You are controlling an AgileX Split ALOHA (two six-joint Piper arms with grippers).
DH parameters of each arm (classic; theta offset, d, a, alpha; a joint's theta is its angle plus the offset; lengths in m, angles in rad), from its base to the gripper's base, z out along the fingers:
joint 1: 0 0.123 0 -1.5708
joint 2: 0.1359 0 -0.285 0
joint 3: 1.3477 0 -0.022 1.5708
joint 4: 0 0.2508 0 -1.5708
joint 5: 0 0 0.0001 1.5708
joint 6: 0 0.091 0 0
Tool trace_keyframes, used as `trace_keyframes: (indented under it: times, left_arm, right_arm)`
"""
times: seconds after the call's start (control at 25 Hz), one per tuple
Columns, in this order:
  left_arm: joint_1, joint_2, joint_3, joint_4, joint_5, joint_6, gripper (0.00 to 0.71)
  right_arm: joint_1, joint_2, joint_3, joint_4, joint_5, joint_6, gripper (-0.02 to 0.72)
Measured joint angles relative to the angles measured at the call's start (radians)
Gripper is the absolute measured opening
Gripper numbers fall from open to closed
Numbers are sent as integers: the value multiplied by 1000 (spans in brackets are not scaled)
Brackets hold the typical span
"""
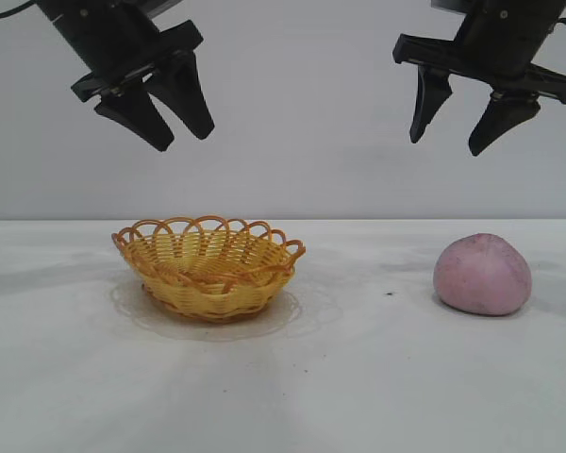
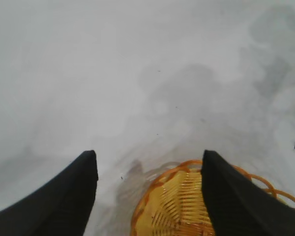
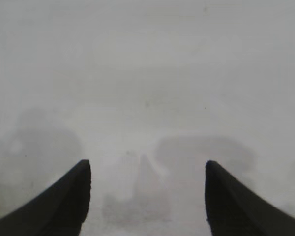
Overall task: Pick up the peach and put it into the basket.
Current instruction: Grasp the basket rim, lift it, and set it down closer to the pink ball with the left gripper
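You haven't started the pick: both hands, left (image 1: 170,121) and right (image 1: 457,123), hang wide and empty, so lower the right onto the peach (image 1: 482,275), at three o'clock of the basket (image 1: 208,269).

Soft even light, hazy wrist views (blurred)

i read this as a lab test bench, not a home: a bare white table (image 1: 292,377) smudged with grey scuffs, a blank pale wall (image 1: 302,113) right behind it, and two black robot arms hanging over it. only staged props sit out, a wicker basket (image 1: 208,267) and a peach (image 1: 482,275).
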Motion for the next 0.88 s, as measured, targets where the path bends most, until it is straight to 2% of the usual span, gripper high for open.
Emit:
trace_keyframes:
  times: [0.2,0.32,0.56,0.88]
  left_arm:
    - [0,2,-105,204,153,-49,456]
    - [0,35,-214,309,271,-99,456]
    - [-7,195,-427,401,523,-149,456]
    - [-65,326,-539,459,567,-136,456]
  right_arm:
    - [0,0,0,0,0,0,425]
    - [0,0,0,0,4,0,425]
    - [0,0,0,-6,40,0,425]
    - [0,0,0,-22,82,0,425]
